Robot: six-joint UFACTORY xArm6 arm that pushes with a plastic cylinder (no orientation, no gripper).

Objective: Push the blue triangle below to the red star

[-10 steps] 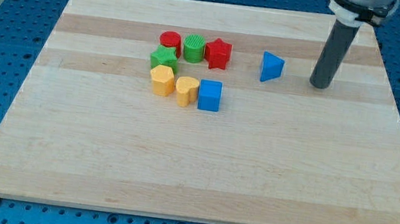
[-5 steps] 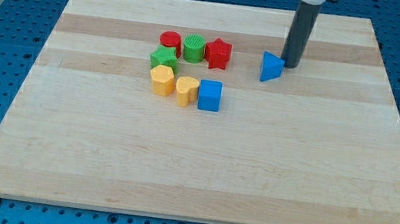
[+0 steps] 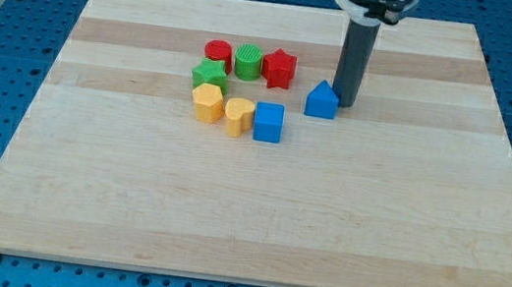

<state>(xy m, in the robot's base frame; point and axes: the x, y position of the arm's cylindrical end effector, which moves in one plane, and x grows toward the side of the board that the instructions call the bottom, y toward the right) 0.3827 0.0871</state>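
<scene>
Left to right on the wooden surface (image 3: 129, 206): a cluster of seven blocks sits left of centre, toward the view's top. Top row: red cylinder (image 3: 218, 55), green cylinder (image 3: 248, 61), red star (image 3: 279, 68). Under them: green star (image 3: 210, 74), yellow hexagon-ish block (image 3: 208, 103), yellow heart (image 3: 238, 116), blue cube (image 3: 268, 122). All close together, several touching or nearly so.

Right of the cluster: blue triangle (image 3: 321, 101), apart from the rest, lying to the right of the red star and slightly lower. The blue cube is near it, down and to the left.

Just right of the triangle: my tip (image 3: 345, 105), touching or nearly touching the triangle's right side. The rod rises toward the view's top edge. There is no hand on this rig, only the rod, so no open or closed state to give.

Handling, as a judgement: the triangle looks like a small rigid plastic piece, light, likely to slide easily on smooth wood and not fragile. No gripping possible; contact goes on a flat side face. Off-centre contact would probably spin it. The spot below the red star is partly taken by the blue cube and yellow heart, so pushing leftward risks nudging the cube. A push from the right, aimed just above the cube, looks like the way in.
</scene>
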